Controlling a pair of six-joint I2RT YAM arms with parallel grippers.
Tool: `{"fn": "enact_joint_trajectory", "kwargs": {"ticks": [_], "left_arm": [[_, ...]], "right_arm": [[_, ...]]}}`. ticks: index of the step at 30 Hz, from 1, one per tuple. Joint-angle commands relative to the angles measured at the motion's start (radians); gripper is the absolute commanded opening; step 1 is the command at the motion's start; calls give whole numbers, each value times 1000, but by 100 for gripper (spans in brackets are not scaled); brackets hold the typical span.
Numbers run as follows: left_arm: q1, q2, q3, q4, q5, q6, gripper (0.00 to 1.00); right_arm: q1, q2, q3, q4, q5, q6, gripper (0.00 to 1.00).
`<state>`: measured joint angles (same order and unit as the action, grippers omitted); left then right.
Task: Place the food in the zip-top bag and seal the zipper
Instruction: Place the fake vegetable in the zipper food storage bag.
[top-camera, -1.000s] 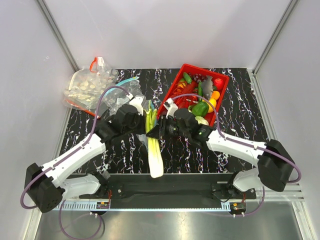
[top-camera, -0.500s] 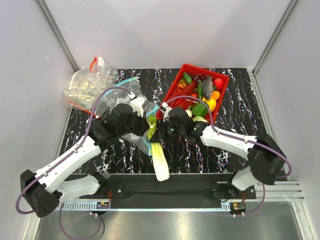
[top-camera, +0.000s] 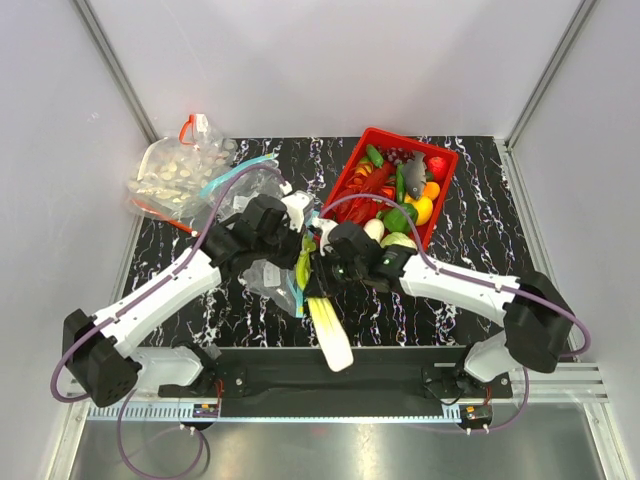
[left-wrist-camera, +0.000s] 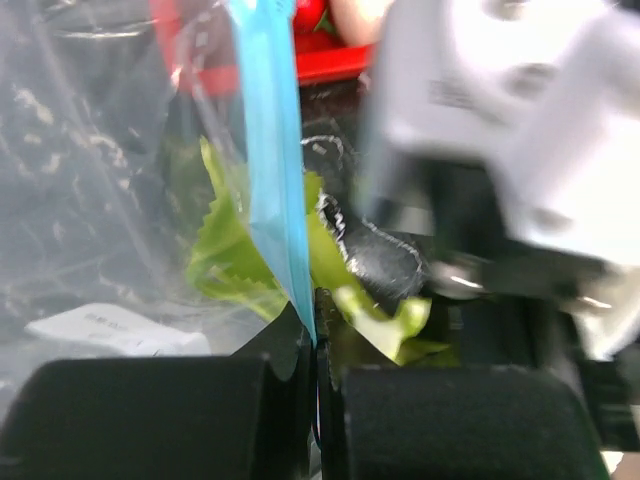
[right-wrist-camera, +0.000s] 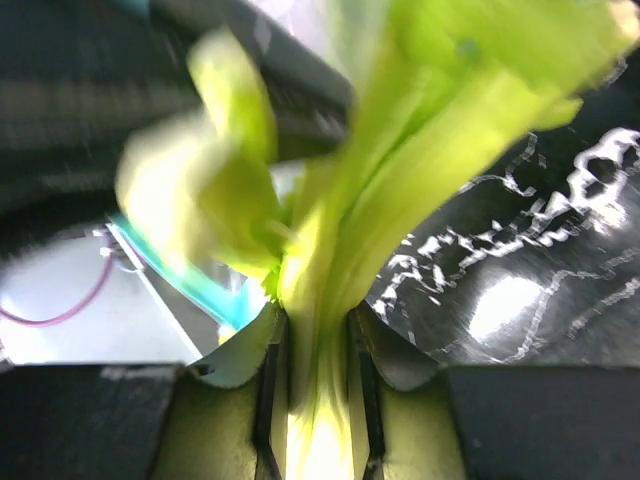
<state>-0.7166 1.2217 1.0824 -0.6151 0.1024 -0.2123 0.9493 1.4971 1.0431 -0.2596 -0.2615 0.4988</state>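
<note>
My right gripper (top-camera: 316, 264) (right-wrist-camera: 318, 335) is shut on the leek (top-camera: 331, 338) (right-wrist-camera: 330, 250), low on its green part. The white stalk points toward the near edge. The green leaves (left-wrist-camera: 228, 255) sit at the mouth of the clear zip-top bag (top-camera: 262, 277), partly behind its plastic. My left gripper (top-camera: 296, 236) (left-wrist-camera: 316, 345) is shut on the bag's teal zipper (left-wrist-camera: 270, 150) (top-camera: 294, 294) and holds that edge up beside the leaves. Two white oval pieces (top-camera: 375, 229) lie in the red basket (top-camera: 446, 180).
The red basket at the back right also holds a grey fish (top-camera: 412, 160) and yellow, red and green toy produce. Another clear bag (top-camera: 170, 175) with a red strip and white pieces lies at the back left. The two wrists are nearly touching.
The leek has turned, its white end swinging toward the near right and its leaves going into the bag's mouth. My left gripper has held the zipper edge about where it was.
</note>
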Motion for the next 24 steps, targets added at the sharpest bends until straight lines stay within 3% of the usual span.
{"fn": "enact_joint_trajectory", "kwargs": {"ticks": [1,10,19,24], "left_arm": [[-9,-7,73,-38,-41,16,0],[-9,35,165,-167,10,83,0],[-1,48,154,-172,-6,91,0],[2,41,154,-173,36,108,0]], "right_arm": [[16,-99,-35,40,59,-48,10],[17,-213,-121,57,100,-118,9],[17,-296,-161,39,222,-103,7],[16,-327,-172,65,173,-137,10]]}}
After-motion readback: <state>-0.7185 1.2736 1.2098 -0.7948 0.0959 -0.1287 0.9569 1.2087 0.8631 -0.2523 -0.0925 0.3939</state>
